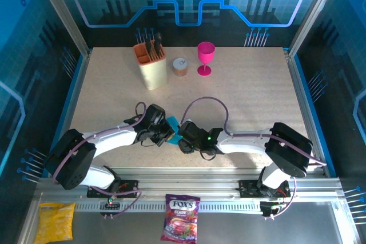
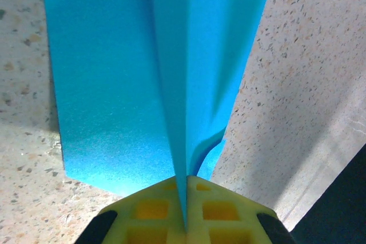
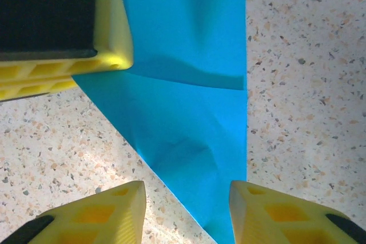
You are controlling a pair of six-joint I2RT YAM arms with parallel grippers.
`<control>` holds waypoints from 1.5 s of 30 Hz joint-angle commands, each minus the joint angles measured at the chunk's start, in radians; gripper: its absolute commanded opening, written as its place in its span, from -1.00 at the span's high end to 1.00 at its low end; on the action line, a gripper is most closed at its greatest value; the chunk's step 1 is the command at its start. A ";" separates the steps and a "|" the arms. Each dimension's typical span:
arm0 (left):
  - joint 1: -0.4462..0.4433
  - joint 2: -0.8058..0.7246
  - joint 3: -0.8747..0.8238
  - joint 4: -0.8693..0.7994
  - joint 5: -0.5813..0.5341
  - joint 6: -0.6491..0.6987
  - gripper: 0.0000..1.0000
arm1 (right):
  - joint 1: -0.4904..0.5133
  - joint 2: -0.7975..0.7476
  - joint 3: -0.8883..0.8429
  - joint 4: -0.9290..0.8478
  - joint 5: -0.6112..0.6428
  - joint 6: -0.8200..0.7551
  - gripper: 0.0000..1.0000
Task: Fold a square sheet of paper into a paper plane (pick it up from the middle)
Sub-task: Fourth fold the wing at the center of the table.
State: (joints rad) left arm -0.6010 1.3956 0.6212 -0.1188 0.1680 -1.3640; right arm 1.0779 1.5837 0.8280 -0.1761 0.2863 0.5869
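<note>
Low in the overhead view, on the speckled beige table (image 1: 251, 95), the arms' black heads hide most of the thin cyan-blue paper sheet (image 1: 172, 123); only a corner peeks out. The left gripper (image 2: 186, 201) is clamped on the sheet's raised crease, whose far end is cut off at the frame top. The right gripper (image 3: 186, 192) stands jaws apart, straddling a flat tip. At bottom centre the purple candy bag (image 1: 180, 218) reads "FOX'S"; the print on the yellow snack bag (image 1: 55, 221) is illegible.

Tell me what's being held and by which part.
Left gripper pinches the cyan paper sheet by its raised centre fold; the open right gripper holds nothing.
</note>
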 commanded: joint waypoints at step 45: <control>-0.025 -0.074 -0.019 -0.089 -0.069 -0.038 1.00 | 0.028 0.113 0.074 -0.049 0.076 -0.009 0.55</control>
State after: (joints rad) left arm -0.6186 1.3460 0.6186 -0.1791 0.1158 -1.3899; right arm 1.1114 1.6920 0.8894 -0.2096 0.3412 0.5774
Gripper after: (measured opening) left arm 0.051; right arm 0.230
